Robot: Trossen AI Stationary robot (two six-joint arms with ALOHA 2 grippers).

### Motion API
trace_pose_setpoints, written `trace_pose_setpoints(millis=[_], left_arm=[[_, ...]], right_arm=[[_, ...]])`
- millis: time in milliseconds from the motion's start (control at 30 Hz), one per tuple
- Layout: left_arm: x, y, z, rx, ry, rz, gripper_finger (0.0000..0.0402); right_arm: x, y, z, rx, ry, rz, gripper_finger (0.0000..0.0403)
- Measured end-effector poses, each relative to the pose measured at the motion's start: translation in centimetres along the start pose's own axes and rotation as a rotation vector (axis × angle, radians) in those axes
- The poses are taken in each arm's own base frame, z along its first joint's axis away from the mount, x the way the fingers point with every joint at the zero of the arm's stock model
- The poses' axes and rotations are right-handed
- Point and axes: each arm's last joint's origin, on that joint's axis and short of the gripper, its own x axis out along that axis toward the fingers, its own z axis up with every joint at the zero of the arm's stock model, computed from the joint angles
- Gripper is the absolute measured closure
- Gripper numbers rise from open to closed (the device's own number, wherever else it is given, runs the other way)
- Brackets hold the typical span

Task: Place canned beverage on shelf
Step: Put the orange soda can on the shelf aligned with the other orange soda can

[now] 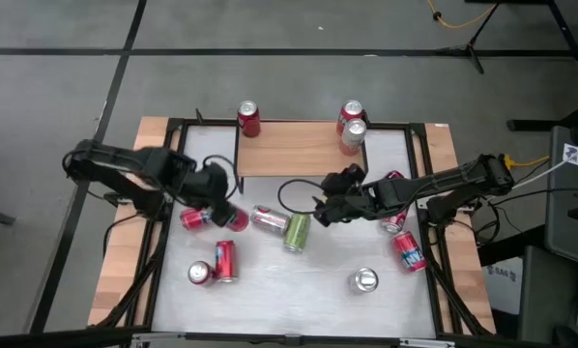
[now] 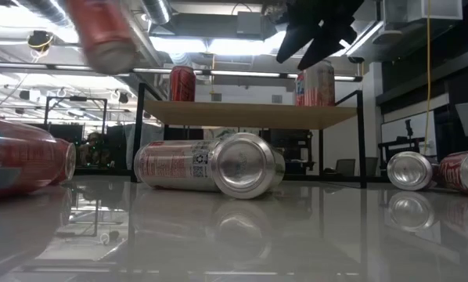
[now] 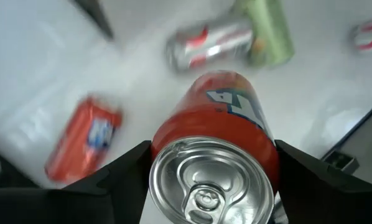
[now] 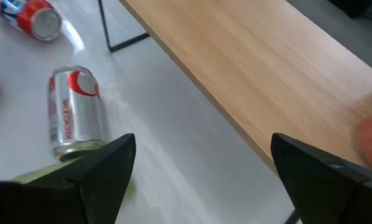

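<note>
My left gripper (image 1: 221, 208) is shut on a red can (image 3: 226, 106), which the low view shows as a red can (image 2: 101, 31) high above the table at the left. The shelf (image 1: 299, 147), a light-wood plank on thin black legs, stands at the table's far side. It carries one red can (image 1: 248, 118) at its left end and two cans (image 1: 353, 126) at its right end. My right gripper (image 4: 201, 155) hovers open with nothing between its fingers, just off the shelf's near edge. It shows as the right gripper (image 1: 323, 208) in the high view. My left gripper pinches the red can's side wall near its top end (image 3: 173, 127) between its two fingers, one on each side. The fingers slant down from above and lie along the can. The can is lifted clear of the table and tilted, its lid toward the wrist.
A silver can (image 1: 268, 219) and a green can (image 1: 297, 232) lie mid-table between the grippers. A red can (image 1: 194, 218) lies under the left arm and two more (image 1: 216, 263) nearer. A silver can (image 1: 364, 280) stands near right, and red cans (image 1: 408, 249) lie at the right.
</note>
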Motion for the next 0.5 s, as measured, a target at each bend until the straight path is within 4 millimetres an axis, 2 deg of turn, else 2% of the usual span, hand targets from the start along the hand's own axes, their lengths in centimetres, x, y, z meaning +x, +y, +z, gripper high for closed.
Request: trace_pose_setpoints(millis=[233,500], left_arm=[[-0.4,-1.6,5.4,0.200,-0.086,0.019,0.0130],[0.6,-2.8,12.2,0.494,-0.141,0.079,0.0130]], right_arm=[[0.0,0.6,0.5,-0.054,-0.010,0.118,0.0040],[-0.1,1.2,0.4,-0.175,0.046,0.287,0.0040]])
